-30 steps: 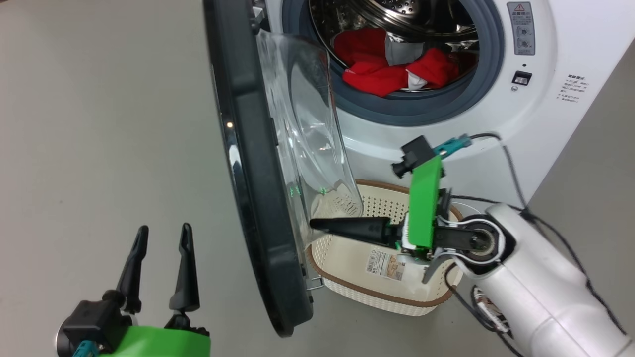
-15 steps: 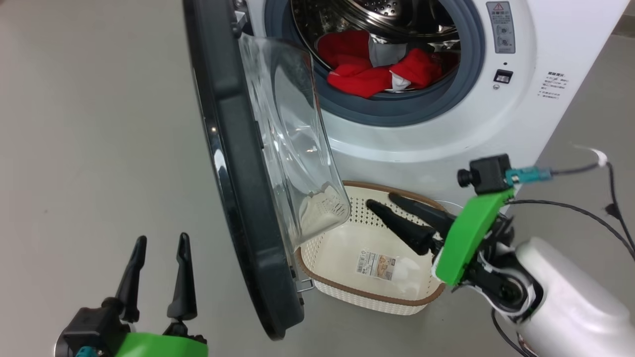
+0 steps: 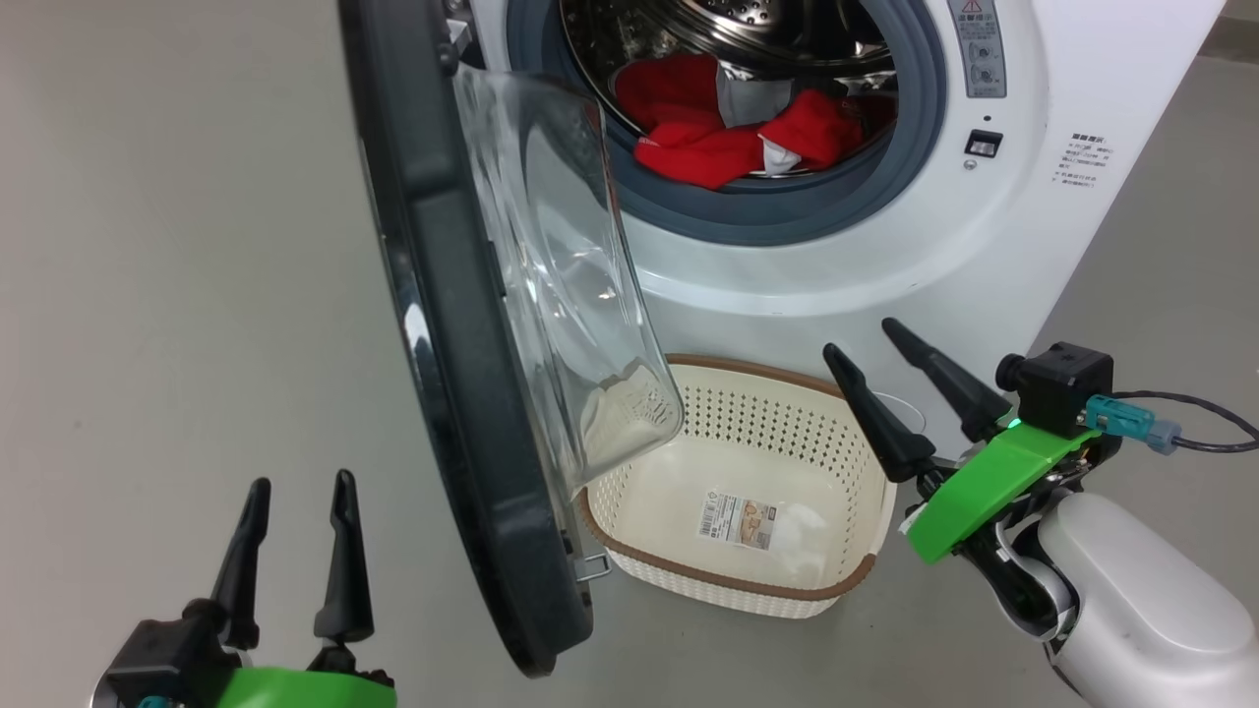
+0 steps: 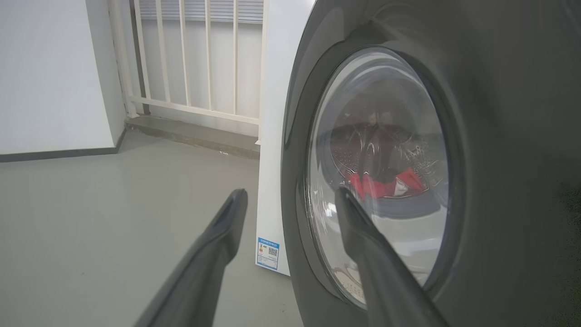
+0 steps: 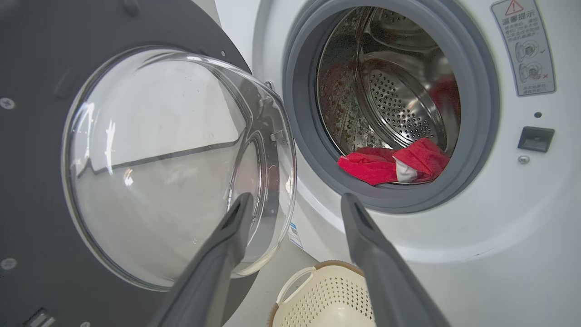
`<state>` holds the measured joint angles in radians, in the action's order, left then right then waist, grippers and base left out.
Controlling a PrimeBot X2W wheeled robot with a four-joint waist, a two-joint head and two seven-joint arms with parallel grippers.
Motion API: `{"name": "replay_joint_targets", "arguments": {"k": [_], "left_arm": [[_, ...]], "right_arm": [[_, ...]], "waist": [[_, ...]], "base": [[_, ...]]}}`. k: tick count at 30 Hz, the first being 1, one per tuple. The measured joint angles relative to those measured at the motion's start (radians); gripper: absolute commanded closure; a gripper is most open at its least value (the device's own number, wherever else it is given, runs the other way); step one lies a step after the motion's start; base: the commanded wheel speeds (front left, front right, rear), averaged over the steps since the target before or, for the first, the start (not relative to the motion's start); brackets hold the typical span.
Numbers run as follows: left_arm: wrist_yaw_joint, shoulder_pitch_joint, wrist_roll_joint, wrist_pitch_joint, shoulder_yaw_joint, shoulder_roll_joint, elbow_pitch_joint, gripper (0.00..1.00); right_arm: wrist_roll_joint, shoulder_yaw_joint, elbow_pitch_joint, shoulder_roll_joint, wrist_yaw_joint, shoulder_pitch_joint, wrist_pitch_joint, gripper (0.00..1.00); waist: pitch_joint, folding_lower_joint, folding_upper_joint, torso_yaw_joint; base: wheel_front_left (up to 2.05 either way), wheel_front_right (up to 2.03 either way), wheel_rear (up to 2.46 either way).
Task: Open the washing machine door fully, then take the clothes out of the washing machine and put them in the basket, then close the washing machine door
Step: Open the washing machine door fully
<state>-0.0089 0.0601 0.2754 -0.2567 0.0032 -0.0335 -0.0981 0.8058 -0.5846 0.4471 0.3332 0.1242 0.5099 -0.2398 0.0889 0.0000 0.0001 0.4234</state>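
Observation:
The washing machine door point(image 3: 448, 324) stands swung out from the white washing machine point(image 3: 984, 246), its clear bowl window point(image 5: 154, 163) facing the drum. Red clothes point(image 3: 733, 128) with grey and white cloth lie at the drum's front lip point(image 5: 395, 165). The cream basket point(image 3: 738, 492) sits on the floor below the opening, holding nothing but its paper label. My right gripper point(image 3: 866, 346) is open and empty over the basket's right rim, fingers pointing up toward the machine. My left gripper point(image 3: 300, 487) is open and empty, left of the door's outer face point(image 4: 499, 159).
Grey floor point(image 3: 177, 246) stretches to the left of the door. A white railing point(image 4: 195, 59) and a wall stand behind the machine's side. A dark cable point(image 3: 1205, 423) trails from my right wrist camera. The machine's latch slot point(image 3: 984, 144) sits right of the opening.
My right gripper has drawn back from the door's glass edge to above the basket's right rim, turning fingers upward. The head camera shifted, moving the scene left. The left gripper kept still.

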Motion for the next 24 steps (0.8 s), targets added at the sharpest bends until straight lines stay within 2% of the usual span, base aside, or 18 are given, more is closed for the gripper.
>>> {"name": "replay_joint_targets", "arguments": {"k": [5,9,14,24], "left_arm": [[0.0,0.0,0.0,0.0,0.0,0.0,0.0,0.0],[0.001,0.0,0.001,0.0,-0.002,0.0,0.001,0.0],[0.001,0.0,0.006,0.0,-0.005,0.0,0.001,0.0],[0.01,0.001,0.008,0.0,-0.013,0.0,0.002,0.0]], "right_arm": [[-0.171,0.124,0.018,-0.053,0.0,-0.02,-0.008,0.0],[-0.327,0.283,-0.058,-0.116,0.0,-0.074,-0.013,0.0],[-0.468,0.414,-0.139,-0.196,0.0,-0.17,-0.016,0.0],[-0.565,0.481,-0.18,-0.245,0.0,-0.25,-0.016,0.0]], "waist": [[0.007,0.0,0.0,-0.005],[0.014,0.0,0.0,-0.005],[0.016,0.0,0.0,-0.001],[0.015,0.0,0.0,0.002]], "base": [[0.0,0.0,0.0],[0.0,0.0,0.0],[0.0,0.0,0.0],[0.0,0.0,0.0]]}}
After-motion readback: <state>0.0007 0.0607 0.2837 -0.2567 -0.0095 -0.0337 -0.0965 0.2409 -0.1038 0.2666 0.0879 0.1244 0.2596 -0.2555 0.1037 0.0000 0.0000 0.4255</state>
